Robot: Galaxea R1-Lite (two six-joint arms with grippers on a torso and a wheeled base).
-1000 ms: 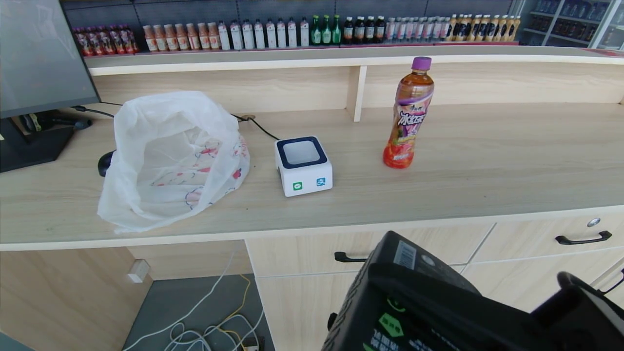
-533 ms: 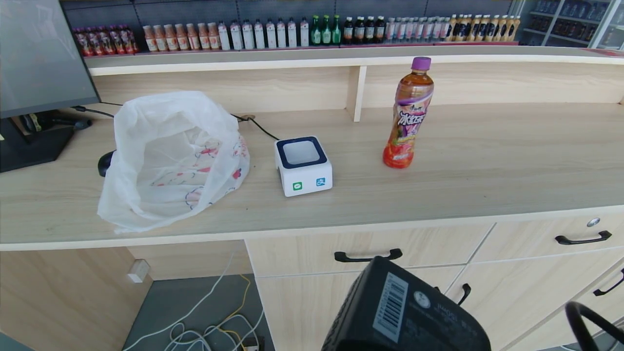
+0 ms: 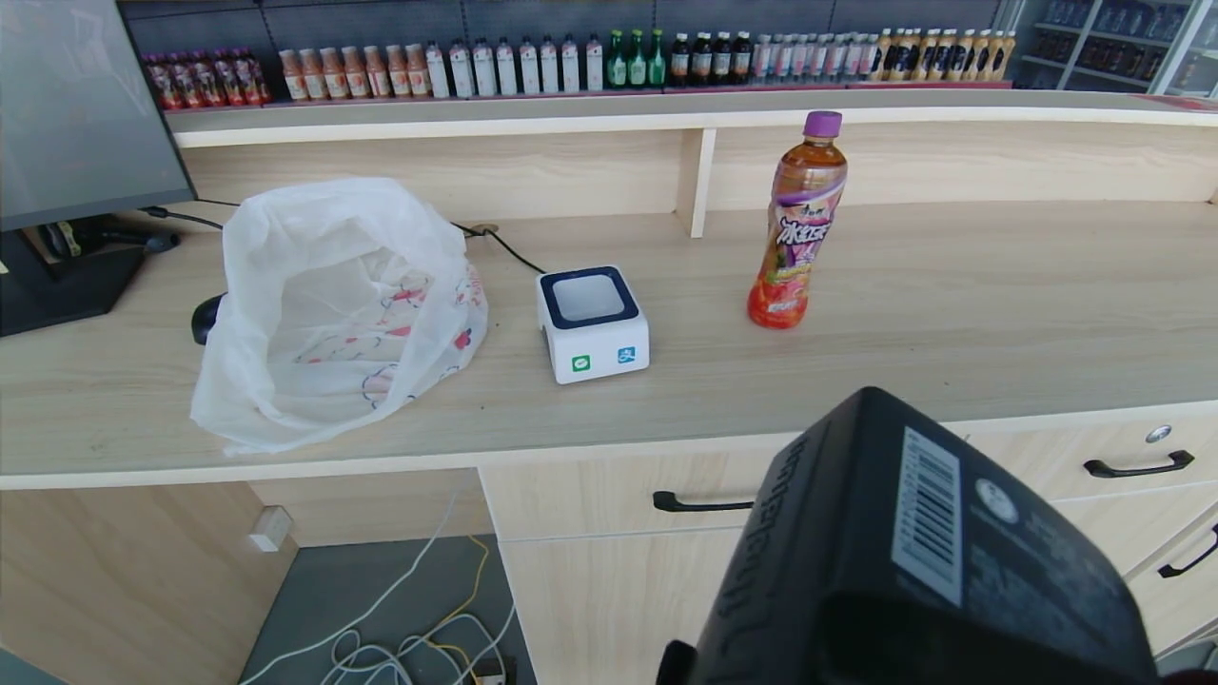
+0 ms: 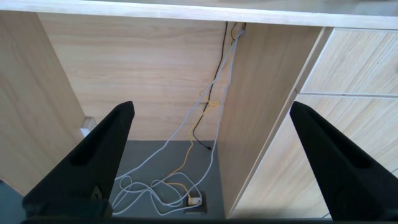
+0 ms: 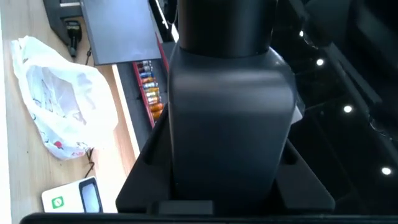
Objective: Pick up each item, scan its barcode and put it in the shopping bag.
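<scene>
A tea bottle (image 3: pixel 797 224) with a purple cap stands upright on the wooden counter (image 3: pixel 999 314), right of centre. The white scanner box (image 3: pixel 592 323) sits at the middle, and it appears again in the right wrist view as the scanner (image 5: pixel 71 198). Left of it lies the open white shopping bag (image 3: pixel 333 304), seen as well as the bag (image 5: pixel 62 106). The black box held in my right gripper hangs in front of the counter edge, below the bottle. My left gripper (image 4: pixel 211 162) is open, low under the counter, holding nothing.
A monitor (image 3: pixel 76 105) and a black mouse (image 3: pixel 205 317) sit at the counter's left end. Drawers with black handles (image 3: pixel 1137 466) front the counter below. Loose cables (image 4: pixel 180 180) lie on the floor under it. A shelf of bottles (image 3: pixel 571 62) runs along the back.
The black box held in my right gripper dipped, then rose up and to the right toward the counter edge. The bottle, scanner and bag have not moved.
</scene>
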